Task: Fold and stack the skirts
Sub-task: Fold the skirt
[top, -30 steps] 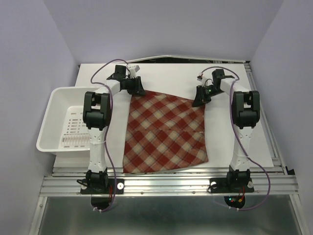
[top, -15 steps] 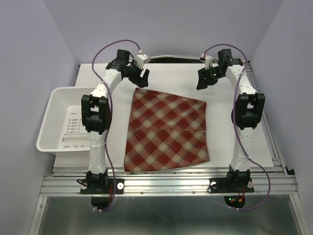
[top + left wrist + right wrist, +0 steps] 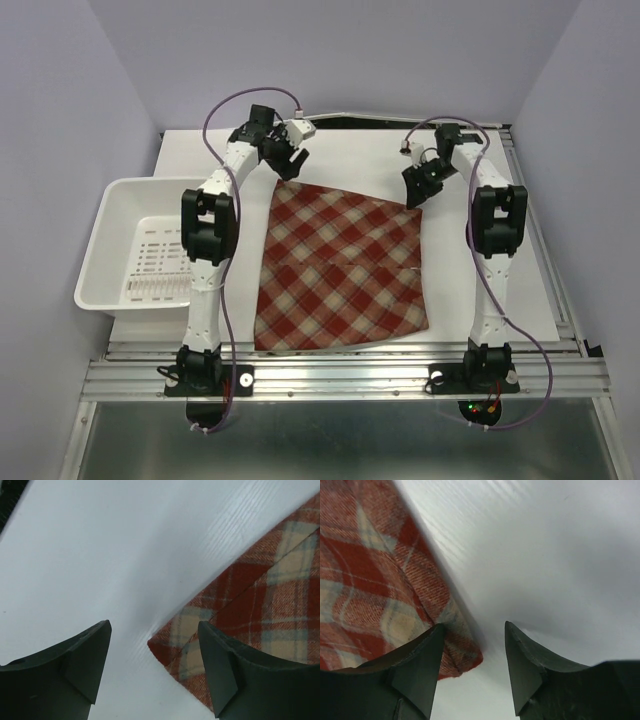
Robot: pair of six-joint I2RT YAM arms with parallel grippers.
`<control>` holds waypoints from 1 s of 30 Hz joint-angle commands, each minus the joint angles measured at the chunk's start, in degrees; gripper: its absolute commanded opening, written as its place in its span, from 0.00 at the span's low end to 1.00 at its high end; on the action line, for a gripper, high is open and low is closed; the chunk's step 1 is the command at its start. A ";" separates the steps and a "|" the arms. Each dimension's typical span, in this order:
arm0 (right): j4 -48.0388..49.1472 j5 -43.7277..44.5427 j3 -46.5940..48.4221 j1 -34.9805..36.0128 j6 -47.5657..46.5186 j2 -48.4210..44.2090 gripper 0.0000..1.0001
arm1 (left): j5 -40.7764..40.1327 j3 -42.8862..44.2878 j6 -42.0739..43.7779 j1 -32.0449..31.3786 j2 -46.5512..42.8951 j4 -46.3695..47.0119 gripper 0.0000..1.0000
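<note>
L gripper & R gripper spread over skirt corners.

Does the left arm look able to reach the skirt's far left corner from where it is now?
Probably yes. The left gripper is open, and in its wrist view the corner of the skirt lies on bare table between its fingers, with nothing in the way.

Left arm, right arm: white links, black joints, purple cables, black gripper fingers.
</note>
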 commanded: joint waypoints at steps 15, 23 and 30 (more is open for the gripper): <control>-2.09 1.39 -1.12 -0.26 -4.15 5.44 0.29 | -8.53 1.18 4.64 -0.94 8.11 -5.32 0.60; -4.29 -0.98 -1.64 -0.26 -6.26 3.42 0.35 | -6.77 0.91 5.36 -0.76 7.32 -7.17 0.48; -10.00 -3.09 1.61 -0.26 -8.54 5.44 0.47 | -6.68 1.44 4.57 -0.76 7.23 -7.26 0.41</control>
